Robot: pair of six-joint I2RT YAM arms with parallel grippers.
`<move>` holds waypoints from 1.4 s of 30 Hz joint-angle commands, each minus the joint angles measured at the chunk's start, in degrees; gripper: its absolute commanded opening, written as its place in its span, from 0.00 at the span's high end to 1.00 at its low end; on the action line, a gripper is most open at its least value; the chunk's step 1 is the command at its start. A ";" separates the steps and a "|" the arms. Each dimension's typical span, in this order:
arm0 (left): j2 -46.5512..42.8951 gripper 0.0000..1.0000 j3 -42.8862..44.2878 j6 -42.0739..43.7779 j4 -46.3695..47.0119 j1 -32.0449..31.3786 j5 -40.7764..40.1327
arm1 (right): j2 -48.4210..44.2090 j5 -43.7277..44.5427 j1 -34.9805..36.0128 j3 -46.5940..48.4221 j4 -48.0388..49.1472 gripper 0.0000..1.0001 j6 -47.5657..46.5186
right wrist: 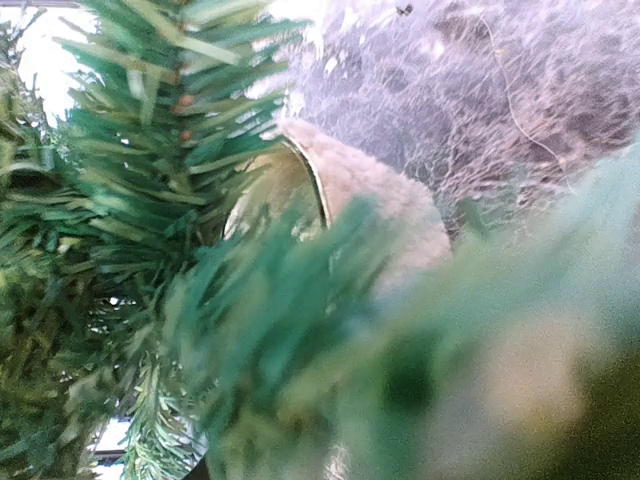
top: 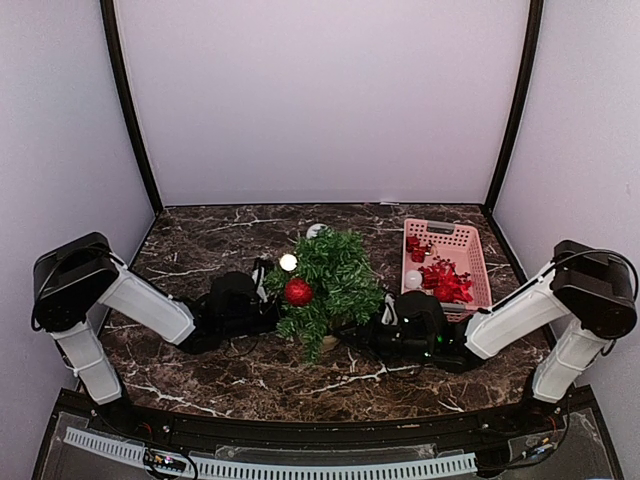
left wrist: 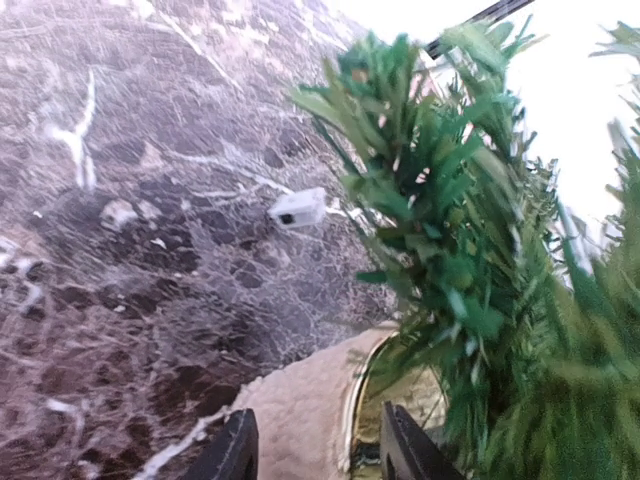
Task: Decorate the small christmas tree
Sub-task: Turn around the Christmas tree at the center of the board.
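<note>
The small christmas tree [top: 335, 275] leans over in the middle of the marble table, with a red ball [top: 298, 291] and a white ball [top: 288, 262] on its left side. My left gripper [top: 272, 312] is at the tree's lower left. In the left wrist view, my left gripper [left wrist: 318, 450] has its two black fingers on either side of the tan base [left wrist: 300, 410], opening under the green branches [left wrist: 450, 250]. My right gripper [top: 378, 325] is pushed in at the tree's lower right. Blurred needles [right wrist: 150, 180] fill the right wrist view and hide its fingers; the tan base [right wrist: 385, 200] and the marble table show behind.
A pink basket [top: 470, 238] holding red ornaments [top: 447, 282] and a white ball [top: 414, 279] stands at the back right. A small white object [left wrist: 297, 208] lies on the table behind the tree. White walls close in the table on three sides.
</note>
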 commanded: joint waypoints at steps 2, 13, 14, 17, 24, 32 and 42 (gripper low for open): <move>-5.65 0.51 -2.80 2.61 -3.30 0.64 -3.40 | -3.90 4.76 0.56 -2.28 -0.38 0.64 2.00; -9.62 0.47 -6.15 2.90 -5.23 0.82 -5.94 | -6.50 7.32 0.64 -2.36 -3.93 0.61 1.18; -9.66 0.47 -6.27 2.95 -5.24 0.77 -5.98 | -6.46 7.34 0.72 -2.18 -4.06 0.61 1.07; -9.98 0.46 -6.49 3.07 -5.36 0.84 -6.42 | -6.44 7.38 0.67 -2.12 -4.34 0.61 1.06; -12.80 0.46 -9.37 2.99 -6.12 0.82 -8.61 | -8.14 8.73 0.77 -2.78 -5.43 0.60 1.35; -20.19 0.41 -13.20 2.87 -12.68 0.98 -12.67 | -16.92 14.84 1.17 -4.71 -15.28 0.51 0.03; -34.99 0.28 -14.45 4.70 -30.96 5.62 -12.94 | -33.56 26.10 0.82 -5.80 -36.23 0.41 -3.87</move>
